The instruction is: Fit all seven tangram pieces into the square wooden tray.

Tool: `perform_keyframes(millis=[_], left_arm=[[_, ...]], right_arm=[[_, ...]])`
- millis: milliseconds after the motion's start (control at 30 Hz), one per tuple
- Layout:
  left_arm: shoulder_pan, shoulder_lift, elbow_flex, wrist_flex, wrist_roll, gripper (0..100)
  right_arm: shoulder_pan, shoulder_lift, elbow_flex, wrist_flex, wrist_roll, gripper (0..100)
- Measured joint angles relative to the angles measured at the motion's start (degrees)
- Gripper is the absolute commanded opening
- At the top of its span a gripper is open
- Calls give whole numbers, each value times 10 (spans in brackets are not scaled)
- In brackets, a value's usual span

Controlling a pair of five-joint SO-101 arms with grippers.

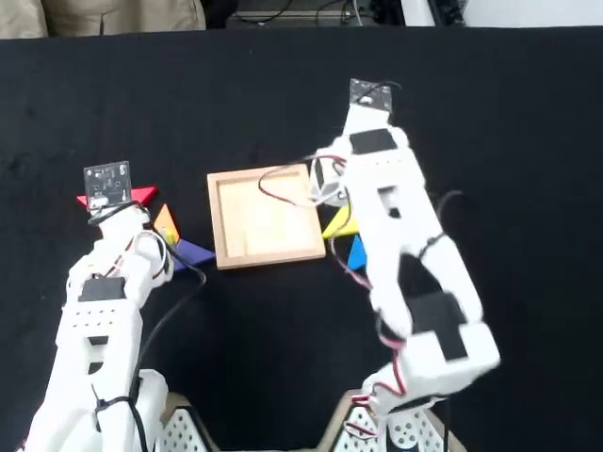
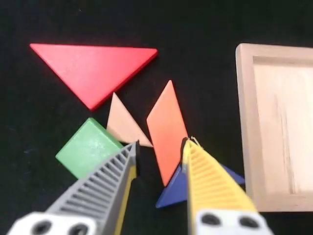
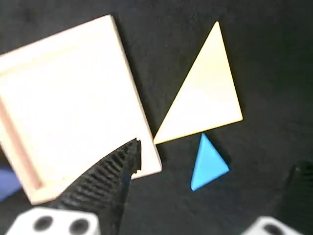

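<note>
The square wooden tray (image 1: 267,217) lies empty at the table's middle. Left of it lie a red triangle (image 2: 95,68), a tan small triangle (image 2: 123,125), an orange parallelogram (image 2: 167,127), a green square (image 2: 88,147) and a dark blue triangle (image 2: 178,190). My left gripper (image 2: 160,143) hangs open just above them, its fingers either side of the orange parallelogram's near end. A yellow triangle (image 3: 203,103) and a small light blue triangle (image 3: 208,165) lie right of the tray (image 3: 68,98). My right gripper (image 3: 217,155) is open wide above the tray's corner and the light blue triangle.
The black cloth (image 1: 283,104) covers the whole table, with free room behind and in front of the tray. The right arm (image 1: 396,235) leans over the tray's right edge. Both arm bases stand at the near edge.
</note>
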Motion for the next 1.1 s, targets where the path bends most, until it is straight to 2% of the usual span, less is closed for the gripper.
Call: perform_keyframes(millis=[333,900,1100], left_arm=[[19,0,28,-39,0,159],[24,0,29,-40,0,159],[24,0,29,-40,0,159]], right_arm=[[42,196,-107,-2,-72,453],[43,251,-143,-3,-73,449],[43,276,-181,16,-73,309]])
